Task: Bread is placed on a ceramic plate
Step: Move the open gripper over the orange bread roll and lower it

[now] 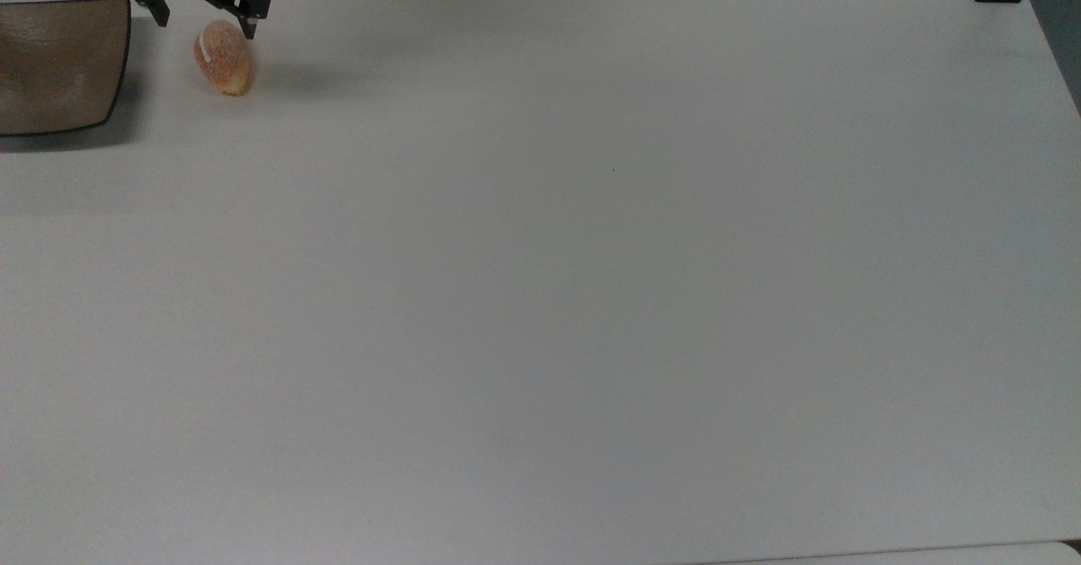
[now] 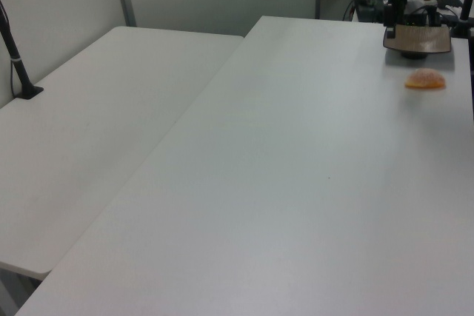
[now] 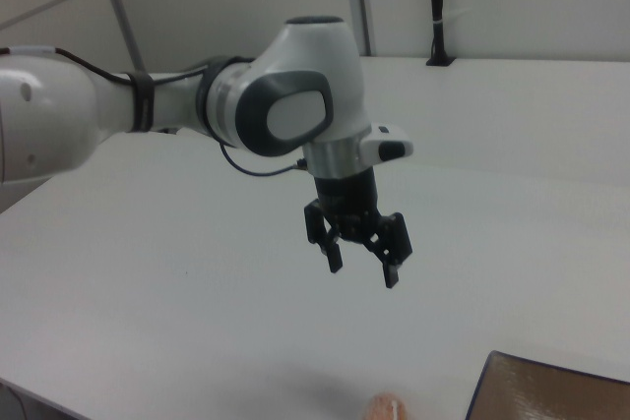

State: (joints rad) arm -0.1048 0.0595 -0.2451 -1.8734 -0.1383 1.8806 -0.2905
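White table (image 1: pixel 540 295) carries just two things of the task, both near the top view's upper left corner: the bread (image 1: pixel 224 57) and the plate (image 1: pixel 59 62). The bread lies flat on its side on the table with its speckled face and white mark up, just beside the plate but apart from it, with a strip of bare table between them. In the left view the bread (image 2: pixel 425 78) sits nearer the camera than the plate (image 2: pixel 417 38).

The gripper (image 1: pixel 203 23) hangs above this spot with its fingers (image 1: pixel 250 26) spread wide and holding nothing. In the top view one finger overlaps the bread's far end and the other lies toward the plate's edge, so the opening seems roughly centred over the gap and the bread's upper tip rather than squarely over the bun. The right view shows the gripper (image 3: pixel 362 265) well clear of the table, pointing straight down, with the bread (image 3: pixel 387 407) and plate (image 3: pixel 551 392) below it.

The wide opening suits a downward approach: the jaws look broad enough to straddle the bun across its narrow width. My reading is that the reach is under way and the grasp not yet begun; the arm probably needs a small shift over the bun's middle before it descends. With the plate so close, the carry should be short, though a finger could clip its rim.
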